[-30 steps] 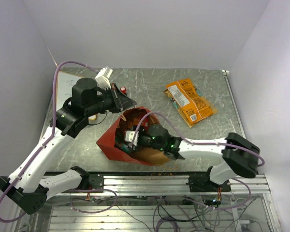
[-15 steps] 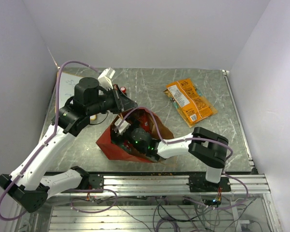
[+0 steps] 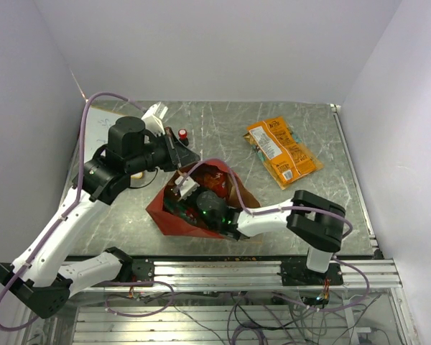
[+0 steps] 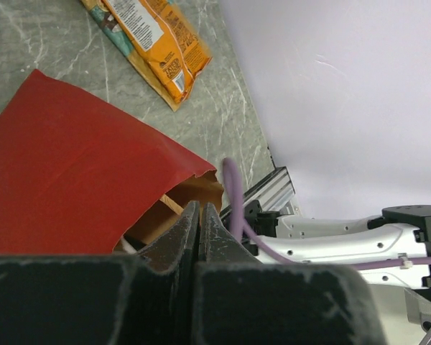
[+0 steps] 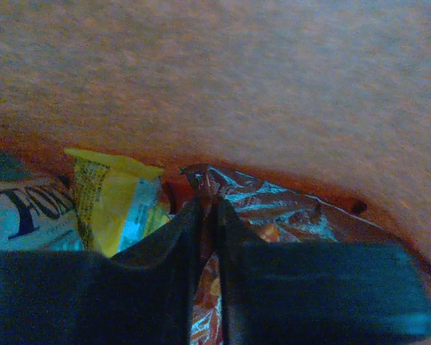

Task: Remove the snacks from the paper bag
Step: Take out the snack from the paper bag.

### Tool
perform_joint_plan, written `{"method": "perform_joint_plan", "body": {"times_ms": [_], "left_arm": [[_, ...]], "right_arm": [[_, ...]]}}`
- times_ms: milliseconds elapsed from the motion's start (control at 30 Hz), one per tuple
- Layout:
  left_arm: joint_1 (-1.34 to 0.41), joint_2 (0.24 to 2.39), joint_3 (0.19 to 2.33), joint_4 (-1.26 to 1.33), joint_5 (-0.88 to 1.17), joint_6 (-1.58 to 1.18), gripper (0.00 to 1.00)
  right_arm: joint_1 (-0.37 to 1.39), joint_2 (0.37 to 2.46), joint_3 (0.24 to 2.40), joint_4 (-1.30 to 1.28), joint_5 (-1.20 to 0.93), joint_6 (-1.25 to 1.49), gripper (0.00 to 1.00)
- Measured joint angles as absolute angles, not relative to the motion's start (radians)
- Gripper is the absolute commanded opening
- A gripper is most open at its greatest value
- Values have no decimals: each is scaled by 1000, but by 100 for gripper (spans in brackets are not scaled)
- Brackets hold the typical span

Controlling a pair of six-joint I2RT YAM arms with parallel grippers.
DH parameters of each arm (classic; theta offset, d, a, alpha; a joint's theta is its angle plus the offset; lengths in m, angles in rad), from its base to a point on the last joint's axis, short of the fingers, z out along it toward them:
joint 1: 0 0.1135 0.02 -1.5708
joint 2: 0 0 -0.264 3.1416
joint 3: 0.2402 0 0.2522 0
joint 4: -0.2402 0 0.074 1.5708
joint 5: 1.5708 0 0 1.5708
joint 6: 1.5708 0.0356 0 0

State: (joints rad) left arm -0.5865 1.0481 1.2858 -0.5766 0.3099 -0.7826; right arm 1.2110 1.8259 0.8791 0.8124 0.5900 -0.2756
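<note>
One orange packet (image 3: 281,151) lies out on the table (image 3: 223,122), well apart from the paper bag (image 3: 169,215), which sits tipped near the front edge with its brown inside showing. The left gripper (image 3: 189,157) is at the far rim of the mouth, and the right arm (image 3: 273,213) reaches in through it, its front end hidden inside.

From the left wrist, the fingers (image 4: 179,230) are pressed flat together at the bag's red rim. They seem to pinch the rim or a handle, though what lies between them is not clear.

From the right wrist, deep inside the bag, the right gripper (image 5: 208,208) has its fingers drawn nearly together on the crimped top seam of a reddish foil packet (image 5: 273,215). A yellow packet (image 5: 108,201) lies just beside it on the left.

The step in hand looks like drawing that packet out. A seam is a thin hold, so the pull should be slow and straight along the line of the mouth, with the rim held high so that foil does not catch on paper or drag its yellow neighbour along.
</note>
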Motion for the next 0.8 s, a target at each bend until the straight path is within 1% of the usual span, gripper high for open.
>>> {"method": "perform_joint_plan", "body": {"times_ms": [67, 100, 533, 800], "left_arm": [[-587, 1047, 1288, -587, 302, -781, 7], [-587, 1047, 1290, -593, 296, -779, 7], [-587, 1046, 1296, -604, 247, -793, 7], [-587, 1037, 1265, -569, 250, -846, 7]], "right_arm": [[1210, 1788, 870, 761, 586, -271, 0], [1208, 1760, 862, 730, 579, -267, 0], [1200, 1430, 693, 593, 438, -209, 0], [1199, 1237, 712, 505, 324, -166, 0]]}}
